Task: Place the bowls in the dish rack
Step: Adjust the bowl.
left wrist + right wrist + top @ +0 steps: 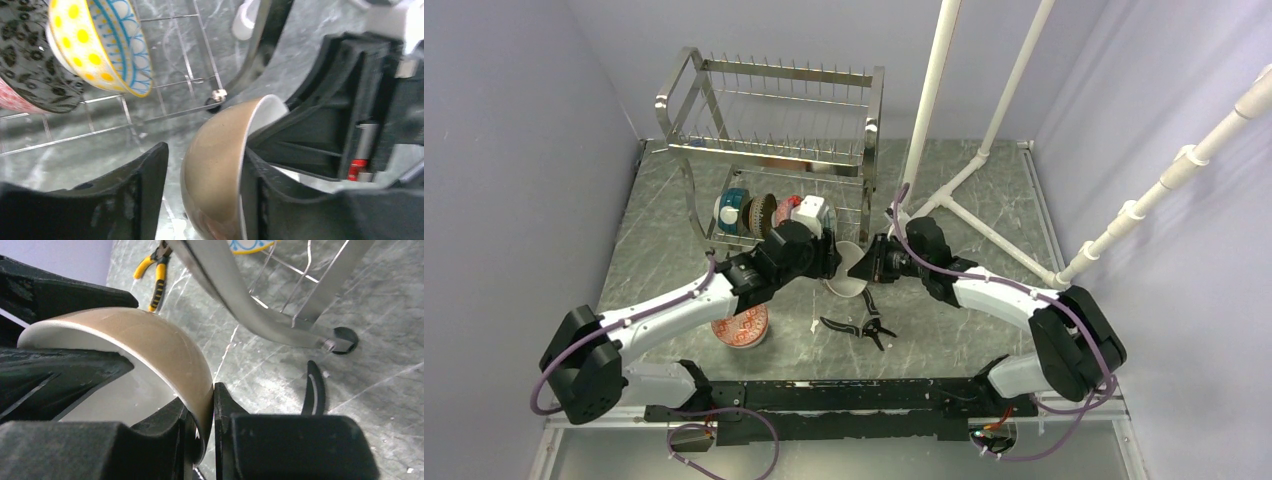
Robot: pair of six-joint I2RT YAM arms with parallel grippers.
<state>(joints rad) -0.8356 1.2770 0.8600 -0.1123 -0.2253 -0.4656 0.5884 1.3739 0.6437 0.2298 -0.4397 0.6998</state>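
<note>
Top view: the left fingers [830, 257] and right fingers [871, 267] meet above the table [984, 300], just in front of the dish rack [774, 120]. The tan bowl [848, 279] is between them. Other bowls [759, 212] stand on edge in the rack's lower tier. A red-patterned bowl [740, 327] sits on the table under the left arm.

Left wrist view: the left fingers [145, 190] stand partly apart around the tan bowl [215, 170]. One finger is at the rim; the other is clear of the brown outer wall.

Right wrist view: the right fingers [260, 440] are narrow and clamped on the wall of the tan bowl [150, 340], one inside and one outside. The bowl is on edge beside a leg of the dish rack [240, 295].
</note>
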